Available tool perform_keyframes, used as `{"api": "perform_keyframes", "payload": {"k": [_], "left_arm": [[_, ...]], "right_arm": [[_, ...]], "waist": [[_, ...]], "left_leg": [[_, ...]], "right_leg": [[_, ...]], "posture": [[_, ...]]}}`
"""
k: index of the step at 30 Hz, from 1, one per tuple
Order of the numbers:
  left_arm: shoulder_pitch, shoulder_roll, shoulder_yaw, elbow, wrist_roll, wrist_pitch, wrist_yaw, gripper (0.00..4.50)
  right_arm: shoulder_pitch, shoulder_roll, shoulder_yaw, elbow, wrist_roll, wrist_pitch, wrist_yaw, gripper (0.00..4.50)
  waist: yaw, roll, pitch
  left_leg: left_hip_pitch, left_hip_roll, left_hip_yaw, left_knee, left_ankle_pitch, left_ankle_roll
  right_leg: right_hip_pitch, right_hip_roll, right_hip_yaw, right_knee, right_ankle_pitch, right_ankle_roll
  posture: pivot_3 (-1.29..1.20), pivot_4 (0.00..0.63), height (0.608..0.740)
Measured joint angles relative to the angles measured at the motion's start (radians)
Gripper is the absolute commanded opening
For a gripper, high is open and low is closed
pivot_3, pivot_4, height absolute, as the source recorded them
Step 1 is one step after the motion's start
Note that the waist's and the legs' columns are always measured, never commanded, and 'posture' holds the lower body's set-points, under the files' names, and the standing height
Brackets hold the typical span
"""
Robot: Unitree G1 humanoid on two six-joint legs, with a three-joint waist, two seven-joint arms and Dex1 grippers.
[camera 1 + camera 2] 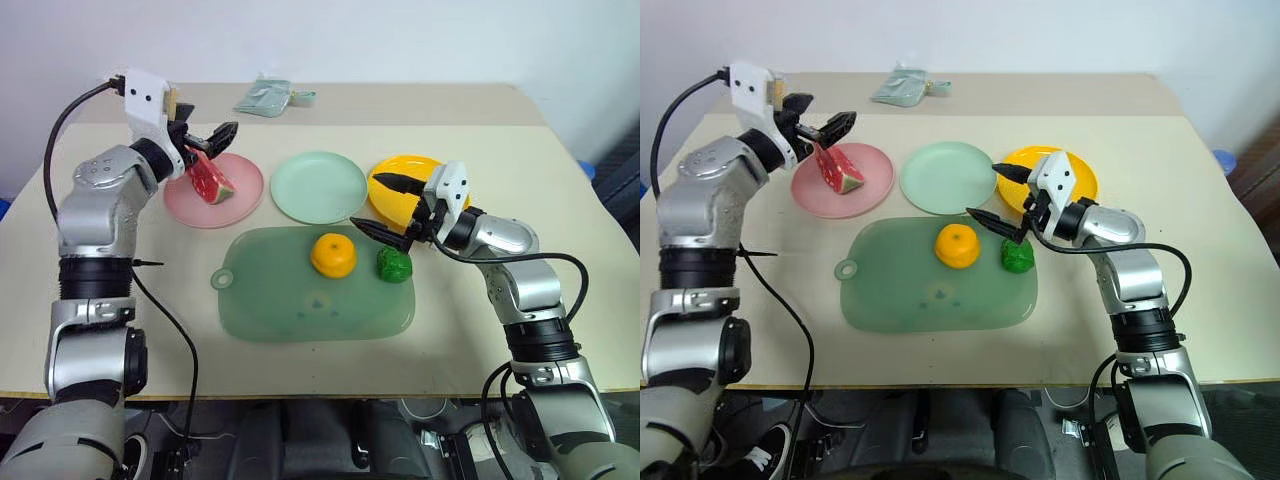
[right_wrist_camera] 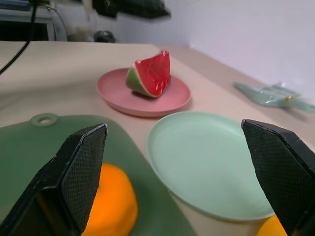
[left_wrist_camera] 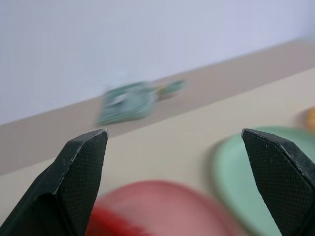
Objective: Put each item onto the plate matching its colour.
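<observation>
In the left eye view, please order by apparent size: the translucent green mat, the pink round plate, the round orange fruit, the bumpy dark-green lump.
1. Translucent green mat
2. Pink round plate
3. Round orange fruit
4. Bumpy dark-green lump

In the left wrist view the pink plate [image 3: 162, 209] and the watermelon [image 3: 106, 223] are blurred and cut off at the bottom edge. The packet [image 3: 130, 102] at upper centre is too smeared to identify. The right arm hides part of the yellow plate [image 1: 395, 172] at right centre.
</observation>
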Motion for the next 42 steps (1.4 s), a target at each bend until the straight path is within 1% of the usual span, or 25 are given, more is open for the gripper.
{"api": "perform_keyframes", "payload": {"k": [3,5,7,9,13,16,19,21,26,29,32,34,37,39,42], "left_arm": [[0.078,0.047,0.015,-0.161,-0.142,0.093,-0.162,4.44],[0.165,0.102,0.013,-0.272,-0.217,0.124,-0.294,4.44],[0.248,0.13,0.011,-0.343,-0.273,0.138,-0.398,4.44],[0.304,0.132,0.009,-0.374,-0.306,0.14,-0.457,4.44],[0.354,0.132,0.015,-0.401,-0.383,0.165,-0.521,4.44],[0.401,0.129,0.015,-0.406,-0.362,0.11,-0.543,4.44],[0.403,0.125,0.015,-0.402,-0.357,0.082,-0.545,4.44],[0.399,0.117,0.011,-0.385,-0.33,0.046,-0.537,4.44],[0.401,0.098,-0.044,-0.362,-0.249,-0.021,-0.536,4.44],[0.404,0.091,-0.051,-0.362,-0.253,-0.021,-0.54,4.44],[0.439,0.114,-0.053,-0.362,-0.233,-0.049,-0.568,4.44],[0.458,0.121,-0.057,-0.362,-0.226,-0.058,-0.583,4.44],[0.474,0.133,-0.057,-0.376,-0.223,-0.066,-0.595,4.44],[0.48,0.146,-0.058,-0.38,-0.207,-0.073,-0.596,4.44],[0.483,0.147,-0.06,-0.385,-0.204,-0.074,-0.595,4.44]], "right_arm": [[-0.001,-0.037,0.021,-0.001,0.012,0.07,0.046,4.5],[0.007,-0.102,0.034,0.0,0.01,0.089,0.097,4.5],[0.01,-0.157,0.028,0.002,0.018,0.112,0.143,4.5],[0.01,-0.183,0.014,0.003,0.029,0.13,0.171,4.5],[0.02,-0.216,0.009,0.002,0.029,0.128,0.205,4.5],[0.057,-0.225,0.005,0.002,0.031,0.131,0.213,4.5],[0.066,-0.227,0.002,-0.001,0.031,0.129,0.208,4.5],[0.066,-0.219,-0.011,-0.004,0.046,0.133,0.199,4.5],[0.051,-0.198,-0.006,-0.078,0.064,0.146,0.182,4.5],[0.041,-0.149,0.026,-0.105,0.046,0.154,0.131,4.5],[0.02,-0.097,0.073,-0.121,0.017,0.2,0.07,4.5],[-0.008,-0.063,0.137,-0.149,-0.026,0.251,0.014,4.5],[-0.034,-0.044,0.216,-0.163,-0.075,0.323,-0.026,4.5],[-0.068,-0.021,0.232,-0.137,-0.092,0.387,-0.059,4.5],[-0.113,-0.017,0.237,-0.109,-0.102,0.453,-0.08,4.5]], "waist": [[0.002,0.0,0.0],[0.001,0.0,0.0],[0.002,0.0,0.0],[0.003,0.0,0.0],[0.005,0.0,0.0],[0.006,0.0,0.0],[0.007,0.0,0.0],[0.007,0.0,0.0],[0.007,0.0,0.0],[0.005,0.0,0.0],[0.0,0.0,0.0],[-0.001,0.0,0.0],[0.007,0.0,0.0],[0.008,0.0,0.0],[0.009,0.0,0.0]], "left_leg": [[0.0,0.0,0.0,0.0,0.0,0.0],[0.0,0.0,0.0,0.0,0.0,0.0],[0.0,0.0,0.0,0.0,0.0,0.0],[0.001,0.0,0.0,0.0,0.0,0.0],[0.001,0.0,0.0,0.0,0.0,0.0],[0.0,0.0,0.0,0.0,0.0,0.0],[0.0,0.0,0.0,0.001,0.0,0.0],[0.0,0.0,0.0,0.001,0.0,0.0],[0.0,0.0,0.0,0.001,0.0,0.0],[0.0,0.001,0.0,0.001,0.0,0.0],[0.0,0.001,0.0,0.001,0.0,0.0],[0.0,0.001,0.0,0.0,0.0,0.0],[-0.001,0.001,0.0,0.001,0.0,0.0],[-0.001,0.0,0.0,0.002,0.0,0.0],[-0.001,0.0,0.0,0.001,0.0,0.001]], "right_leg": [[0.0,0.0,0.0,0.0,0.0,0.0],[0.0,0.0,0.0,-0.001,0.0,0.0],[0.0,0.0,0.0,0.0,0.0,0.0],[0.0,0.0,0.0,0.0,0.0,0.0],[0.0,0.0,0.001,0.0,0.0,0.0],[0.0,0.0,0.001,0.0,0.0,0.0],[0.0,0.0,0.001,0.0,0.0,0.0],[0.0,0.001,0.0,0.0,0.0,0.0],[0.0,0.001,0.0,0.0,0.0,0.0],[0.0,0.001,0.0,0.0,0.0,0.0],[0.0,0.001,0.001,0.0,0.0,0.0],[-0.001,0.001,0.0,0.001,0.0,-0.001],[-0.001,0.001,0.0,0.0,0.0,-0.001],[-0.001,0.0,0.0,0.0,0.0,-0.001],[-0.001,0.0,0.0,0.0,0.0,-0.001]], "posture": [[0.0,0.15,0.74],[0.0,0.15,0.74],[0.0,0.15,0.74],[0.0,0.15,0.74],[0.0,0.15,0.74],[0.0,0.15,0.74],[0.0,0.15,0.74],[0.0,0.15,0.74],[0.0,0.15,0.74],[0.0,0.15,0.74],[0.0,0.15,0.74],[0.0,0.15,0.74],[0.0,0.15,0.74],[0.0,0.15,0.74],[0.0,0.15,0.74]]}}
